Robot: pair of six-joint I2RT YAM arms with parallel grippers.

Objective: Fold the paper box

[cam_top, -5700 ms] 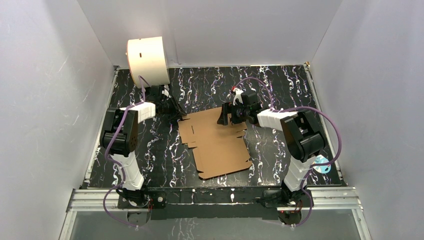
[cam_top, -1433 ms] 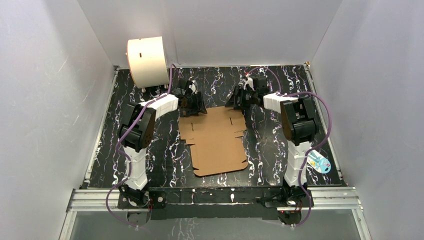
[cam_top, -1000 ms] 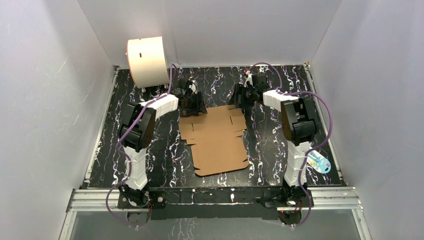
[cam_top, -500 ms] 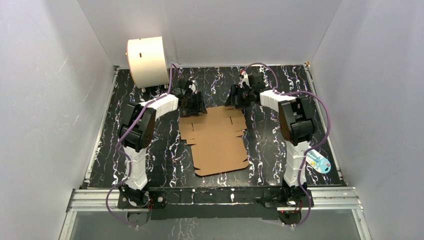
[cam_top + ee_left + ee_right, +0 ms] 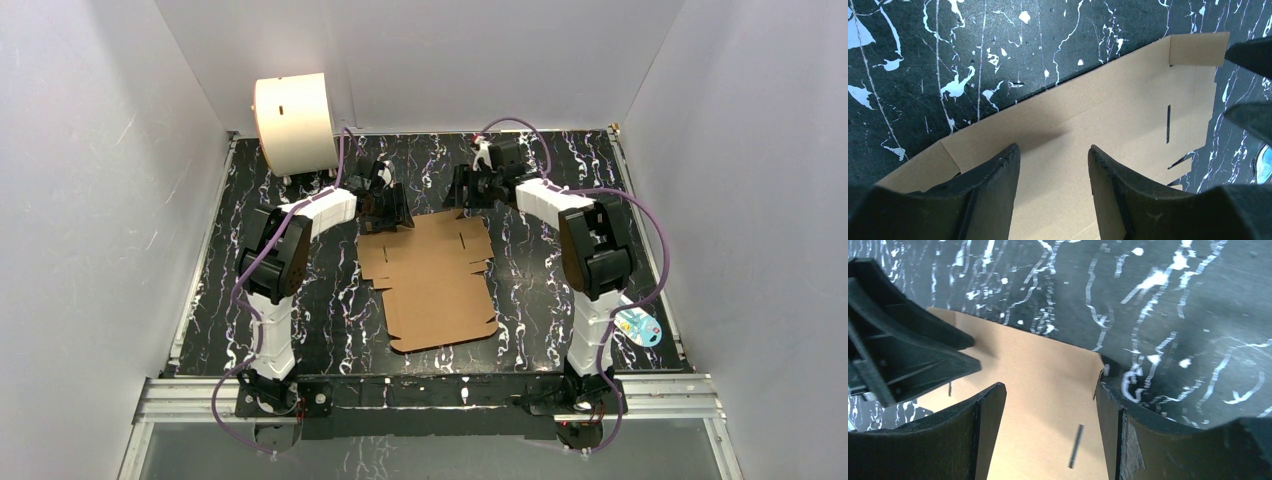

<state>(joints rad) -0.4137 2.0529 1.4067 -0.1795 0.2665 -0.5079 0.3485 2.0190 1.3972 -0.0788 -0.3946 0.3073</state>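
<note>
Top external view: the paper box lies flat and unfolded on the table; folding appears not yet begun.
At the box's far corners hang the left gripper and the right gripper, jaws parted and empty, the right wider. Every flap and tab remains to be folded.

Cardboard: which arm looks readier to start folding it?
Probably left: the left gripper hangs open, low over the far flap of the cardboard. The right gripper, also open, only straddles a far corner.
</note>
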